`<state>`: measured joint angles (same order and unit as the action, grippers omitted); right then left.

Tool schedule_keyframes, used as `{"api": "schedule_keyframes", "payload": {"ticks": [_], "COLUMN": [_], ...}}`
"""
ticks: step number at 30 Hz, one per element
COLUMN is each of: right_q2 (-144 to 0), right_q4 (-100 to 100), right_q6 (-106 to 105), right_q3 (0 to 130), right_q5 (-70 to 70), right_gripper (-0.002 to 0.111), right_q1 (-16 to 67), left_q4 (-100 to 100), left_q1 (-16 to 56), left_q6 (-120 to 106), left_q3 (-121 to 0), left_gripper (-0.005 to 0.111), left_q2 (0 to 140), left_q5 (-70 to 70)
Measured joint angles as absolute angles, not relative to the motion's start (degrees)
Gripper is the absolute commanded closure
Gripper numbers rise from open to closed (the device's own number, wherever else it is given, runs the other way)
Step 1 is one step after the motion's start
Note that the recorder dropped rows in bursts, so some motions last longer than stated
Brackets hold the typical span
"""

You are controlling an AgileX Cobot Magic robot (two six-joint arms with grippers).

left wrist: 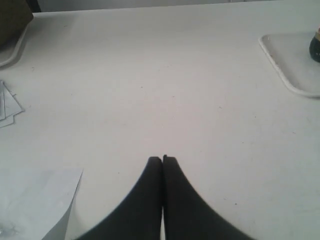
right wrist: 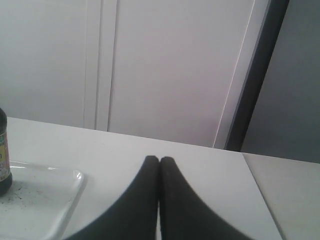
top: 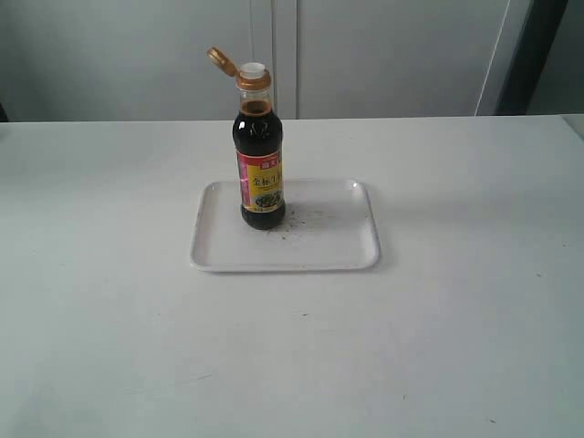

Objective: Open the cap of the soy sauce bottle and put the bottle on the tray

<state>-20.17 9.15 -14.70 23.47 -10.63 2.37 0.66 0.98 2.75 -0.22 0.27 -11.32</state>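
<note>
The soy sauce bottle (top: 260, 164) stands upright on the white tray (top: 338, 251), left of the tray's middle. Its orange-gold cap (top: 220, 60) is flipped back on its hinge, and the white spout (top: 253, 69) is bare. Dark specks lie on the tray beside the bottle. Neither gripper shows in the exterior view. My left gripper (left wrist: 162, 159) is shut with nothing in it, over bare table, and a corner of the tray (left wrist: 292, 65) with the bottle's base (left wrist: 315, 47) sits far off. My right gripper (right wrist: 159, 160) is shut and empty, with the tray (right wrist: 50, 210) and bottle edge (right wrist: 4, 155) off to one side.
The white table (top: 456, 319) spreads all round the tray. Papers (left wrist: 30, 200) and more sheets (left wrist: 7, 107) lie near the left gripper, and a dark object on a white dish (left wrist: 12, 25) sits beyond them. White cabinet doors (top: 392, 55) stand behind the table.
</note>
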Motion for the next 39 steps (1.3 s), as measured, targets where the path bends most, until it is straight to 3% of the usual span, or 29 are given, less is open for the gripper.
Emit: {"api": "schedule_keyframes", "payload": {"ticks": [39], "right_q2": [-20.2], "right_q4": [9.3], "right_q6": [-14.6], "right_q3": [23.5], "right_q5": [-10.6], "right_gripper": [0.108], "right_q1": [2.4], "left_q4": [1.8], "left_q1": [-0.7], "left_q6": [2.8], "left_q3": [-0.2], "left_gripper": [0.107], "left_q2": [0.3], "left_q5": [-12.9]}}
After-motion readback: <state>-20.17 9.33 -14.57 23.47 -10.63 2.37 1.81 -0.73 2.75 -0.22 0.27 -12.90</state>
